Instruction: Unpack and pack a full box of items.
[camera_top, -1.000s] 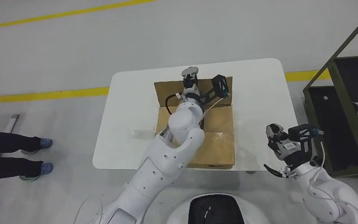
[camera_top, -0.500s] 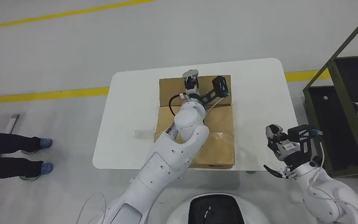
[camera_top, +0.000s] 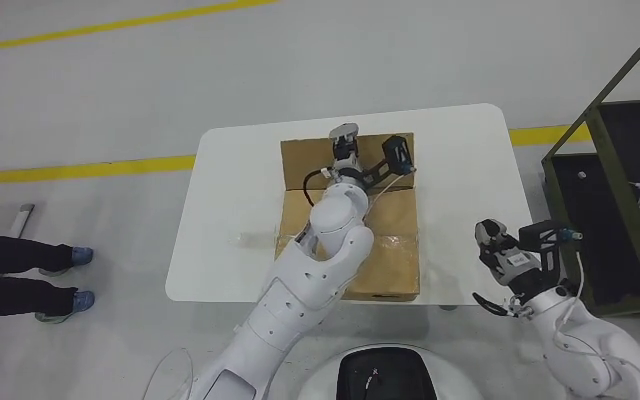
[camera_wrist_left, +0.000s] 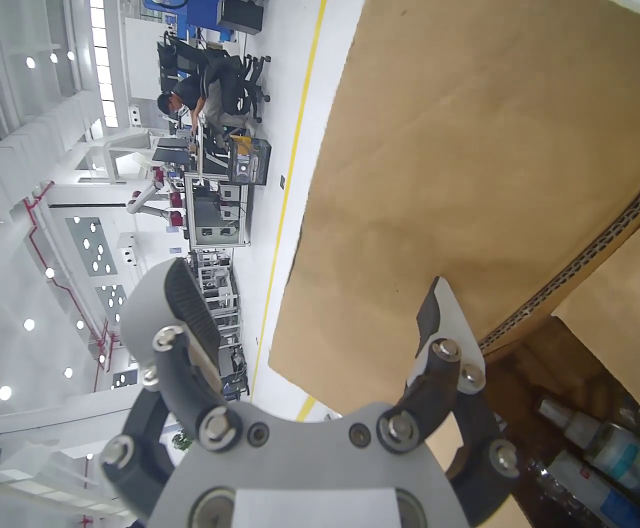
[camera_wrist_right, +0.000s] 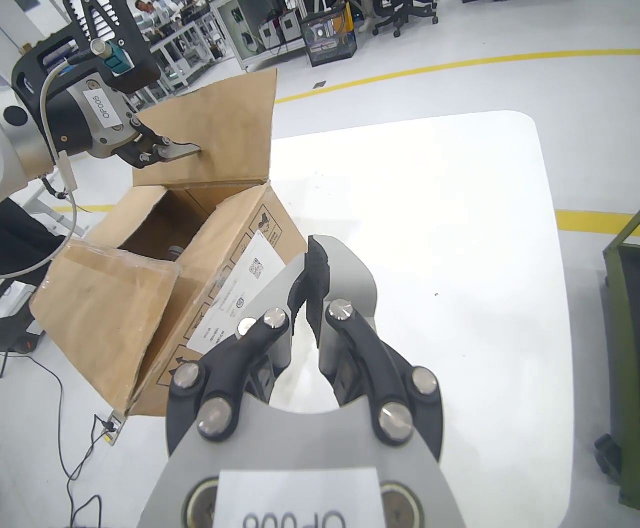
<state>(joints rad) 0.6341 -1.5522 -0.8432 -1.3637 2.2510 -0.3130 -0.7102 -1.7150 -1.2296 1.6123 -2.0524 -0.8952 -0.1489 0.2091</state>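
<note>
An open cardboard box (camera_top: 392, 268) stands in the middle of the white table (camera_top: 460, 160). My left gripper (camera_top: 343, 133) is stretched across it to the raised far flap (camera_wrist_right: 225, 135). It is open (camera_wrist_left: 307, 285), and the flap's edge (camera_wrist_left: 450, 175) runs between the fingers. One fingertip (camera_wrist_right: 186, 148) rests on the flap's inner face. Bottles (camera_wrist_left: 590, 450) lie in the dark inside of the box. My right gripper (camera_wrist_right: 307, 272) is shut with nothing in it. It hovers off the table's near right corner (camera_top: 488, 232), apart from the box.
The near flap (camera_wrist_right: 105, 295) sticks out sideways, with clear tape on it. A white label (camera_wrist_right: 240, 290) is stuck on the box's side. A dark green cart (camera_top: 600, 190) stands right of the table. Bare tabletop (camera_wrist_right: 425, 210) lies right of the box.
My left arm has stretched a little farther over the box, and the far flap has shifted slightly with it. The right arm has kept still.
</note>
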